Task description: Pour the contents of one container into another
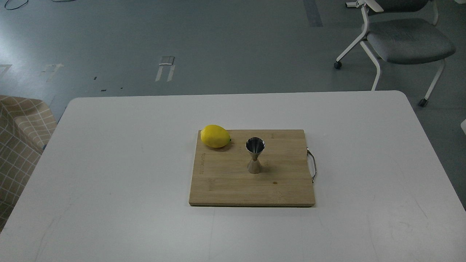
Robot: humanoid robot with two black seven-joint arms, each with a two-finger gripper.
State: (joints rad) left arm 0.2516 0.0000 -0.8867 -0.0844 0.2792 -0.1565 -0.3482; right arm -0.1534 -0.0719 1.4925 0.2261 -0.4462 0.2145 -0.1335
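Observation:
A shiny steel hourglass-shaped jigger (255,155), the container that receives the pour, stands upright near the middle of a wooden cutting board (225,183). Its open top cone faces up and looks dark inside. The one container to pour from is out of view. Neither of my arms nor either gripper shows in the head view.
A yellow lemon (215,136) lies on the board's far left corner. The board has a metal handle (312,166) on its right edge and rests on a white table (109,163). A grey chair (404,40) stands beyond the table's far right; checked fabric (22,127) sits at the left.

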